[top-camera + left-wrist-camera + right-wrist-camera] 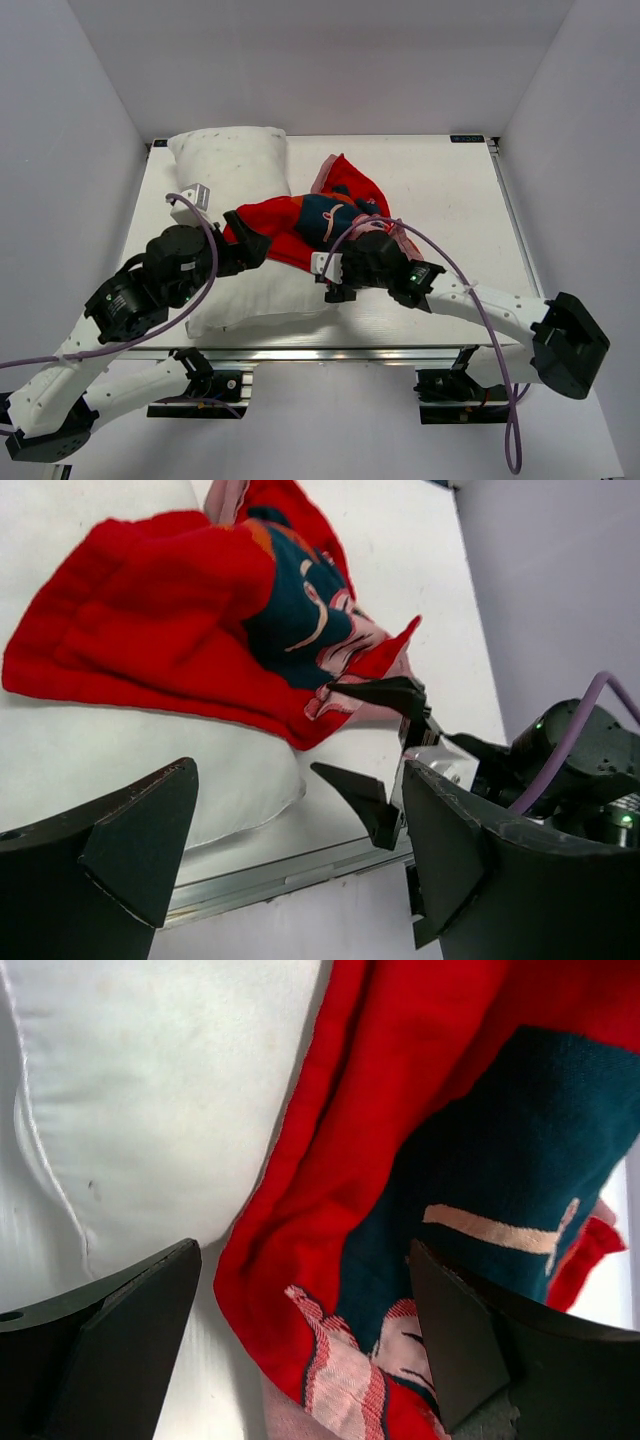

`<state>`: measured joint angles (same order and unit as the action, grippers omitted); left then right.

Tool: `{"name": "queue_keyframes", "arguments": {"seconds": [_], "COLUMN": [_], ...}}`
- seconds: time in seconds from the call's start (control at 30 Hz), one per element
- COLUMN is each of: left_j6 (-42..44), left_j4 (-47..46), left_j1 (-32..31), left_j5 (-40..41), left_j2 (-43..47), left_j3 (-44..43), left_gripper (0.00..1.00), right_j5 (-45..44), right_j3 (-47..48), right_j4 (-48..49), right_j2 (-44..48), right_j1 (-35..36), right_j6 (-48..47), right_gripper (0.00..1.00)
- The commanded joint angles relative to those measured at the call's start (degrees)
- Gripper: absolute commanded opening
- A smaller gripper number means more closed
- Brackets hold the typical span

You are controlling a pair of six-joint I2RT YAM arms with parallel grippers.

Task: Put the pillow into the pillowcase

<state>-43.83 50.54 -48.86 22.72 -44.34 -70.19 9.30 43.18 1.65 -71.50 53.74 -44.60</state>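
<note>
The white pillow point(230, 165) lies along the left part of the table, from the far edge to the front. The red-orange pillowcase point(290, 225) is bunched across the pillow's right side and spills onto the table, a navy patch facing up. My left gripper point(252, 248) stands open at the pillowcase's left end; in the left wrist view the left gripper point(300, 870) holds nothing, with the pillow point(100, 750) and pillowcase point(160, 610) beyond it. My right gripper point(335, 280) is open over the pillowcase's near hem. In the right wrist view the right gripper point(305, 1350) straddles the pillowcase point(400, 1110) beside the pillow point(150, 1090).
The table point(440, 200) is white, with an aluminium rail point(330, 352) along its front edge, seen also as the rail point(270, 880) below my left fingers. White walls enclose the sides and back. Purple cables point(480, 300) loop over both arms.
</note>
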Motion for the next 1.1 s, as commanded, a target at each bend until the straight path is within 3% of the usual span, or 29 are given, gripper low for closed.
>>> {"name": "queue_keyframes", "arguments": {"seconds": [0.0, 0.37, 0.53, 0.63, 0.77, 0.93, 1.03, 1.07], "left_j6": [-0.9, -0.1, 0.0, -0.5, -1.3, -2.1, -1.9, -1.9], "left_j4": [1.0, -0.4, -1.2, -0.8, -1.3, -2.8, -3.6, -3.8], "left_j1": [0.0, -0.1, 0.0, 0.0, -0.1, 0.0, 0.0, 0.0], "left_j5": [-0.3, 0.2, 0.7, 0.7, 0.4, -0.3, -0.7, -0.7], "left_j2": [-0.1, -0.6, 0.3, 0.7, 1.7, 2.5, 1.8, 1.6], "left_j3": [0.2, 1.5, 2.3, 2.3, 3.4, 5.4, 5.5, 5.5], "left_gripper": [0.93, 0.94, 0.94, 0.94, 0.94, 0.94, 0.94, 0.94], "right_j5": [-1.3, 1.2, -2.2, -4.8, -4.6, -2.8, -1.3, -1.0], "right_j3": [4.5, 8.2, 9.9, 10.6, 13.4, 14.2, 14.0, 14.0], "right_j4": [4.7, 6.6, 11.2, 13.5, 12.8, 11.6, 11.5, 11.4], "right_j2": [-1.4, -8.5, -13.1, -14.7, -16.0, -16.1, -16.0, -15.9], "right_j1": [0.4, 0.4, 0.4, -0.6, -3.8, -6.4, -7.2, -7.4], "right_j6": [7.1, 15.9, 18.5, 18.8, 22.9, 23.9, 24.1, 24.1], "right_gripper": [0.89, 0.88, 0.85, 0.78, 0.62, 0.52, 0.4, 0.32]}}
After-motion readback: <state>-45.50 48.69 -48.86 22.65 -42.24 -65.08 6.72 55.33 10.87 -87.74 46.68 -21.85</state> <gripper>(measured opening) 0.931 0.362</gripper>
